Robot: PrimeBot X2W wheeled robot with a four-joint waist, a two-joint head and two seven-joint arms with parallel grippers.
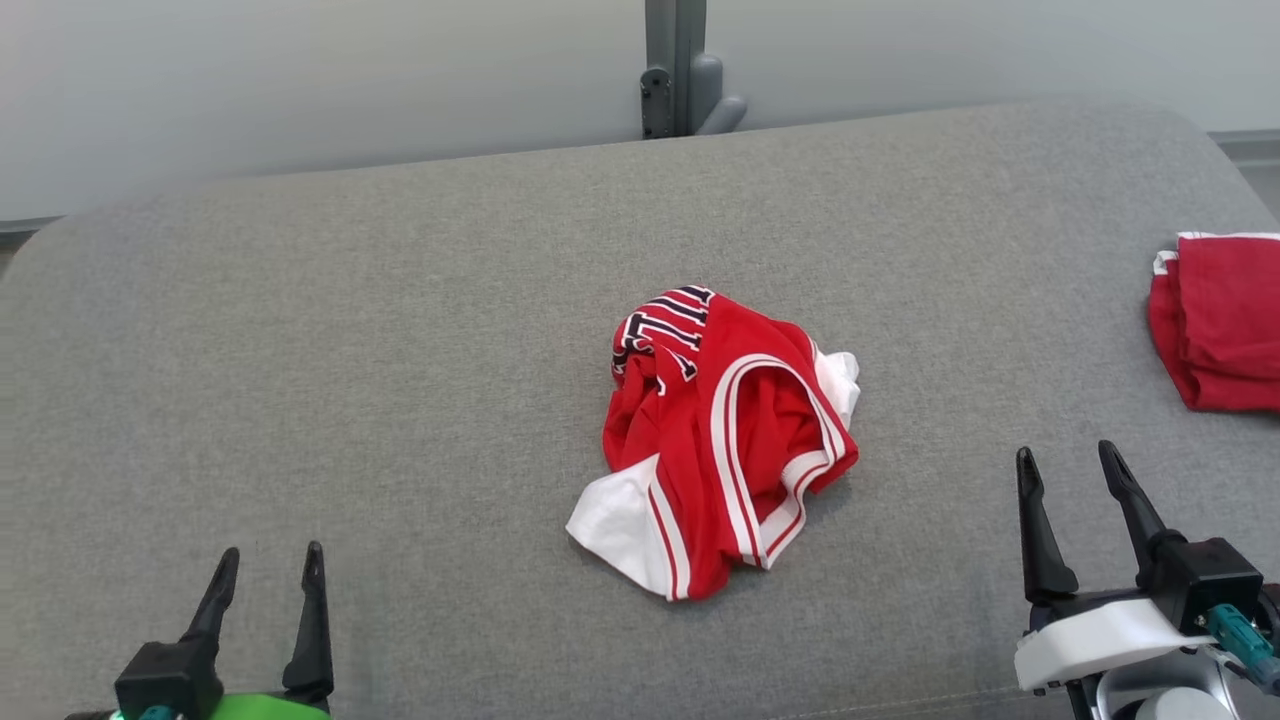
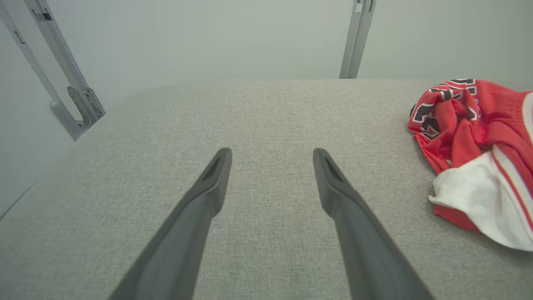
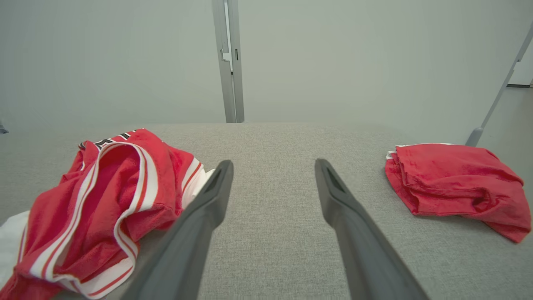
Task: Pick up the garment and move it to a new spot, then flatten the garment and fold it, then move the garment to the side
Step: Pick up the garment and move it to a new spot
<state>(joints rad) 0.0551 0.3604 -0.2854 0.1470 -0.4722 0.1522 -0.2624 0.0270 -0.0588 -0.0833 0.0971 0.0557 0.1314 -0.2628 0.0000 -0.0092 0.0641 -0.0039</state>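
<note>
A crumpled red garment [image 1: 715, 440] with white trim and dark lettering lies bunched in the middle of the grey cushioned surface [image 1: 400, 350]. It also shows at the right edge of the left wrist view, garment [image 2: 470, 141], and at the left of the right wrist view, garment [image 3: 104, 200]. My left gripper [image 1: 270, 565] sits at the lower left, open and empty, well apart from the cloth. My right gripper [image 1: 1070, 460] stands open and empty at the lower right, a short way right of the garment. Both pairs of fingers [image 2: 208, 187] [image 3: 208, 200] hover over bare fabric.
A second red cloth [image 1: 1220, 320], folded, lies at the right edge of the surface; it appears right of my fingers in the right wrist view, cloth [image 3: 454, 183]. A grey metal post [image 1: 675, 65] rises behind the far edge, against a pale wall.
</note>
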